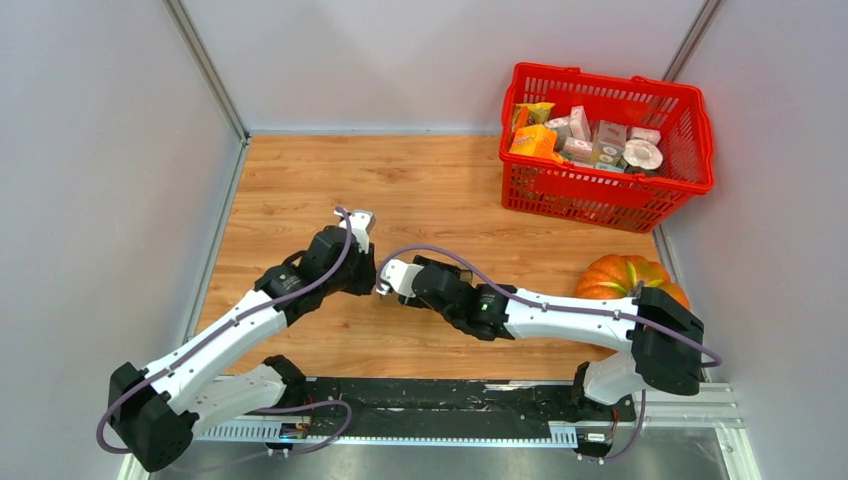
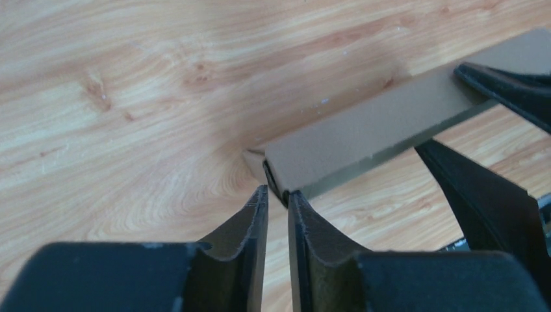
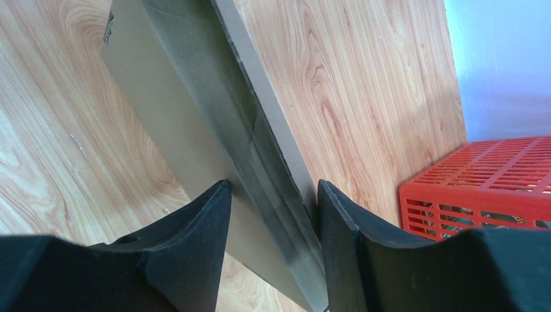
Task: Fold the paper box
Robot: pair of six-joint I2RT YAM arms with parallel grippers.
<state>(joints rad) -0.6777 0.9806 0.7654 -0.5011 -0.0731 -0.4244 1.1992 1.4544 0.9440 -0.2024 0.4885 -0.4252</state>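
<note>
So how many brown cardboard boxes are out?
1: the paper box, mid-table, between the right gripper's fingers, corner at the left gripper. Arms cover it from above; another could be hidden.

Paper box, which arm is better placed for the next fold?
Right, probably: the right pincer straddles the paper box, a finger each side; the left pincer, nearly closed, only meets its corner.

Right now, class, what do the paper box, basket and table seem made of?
The paper box looks like matte brown cardboard, with creased edges. The basket is probably glossy red plastic: moulded lattice. The table shows grain: wood or wood-look laminate.
</note>
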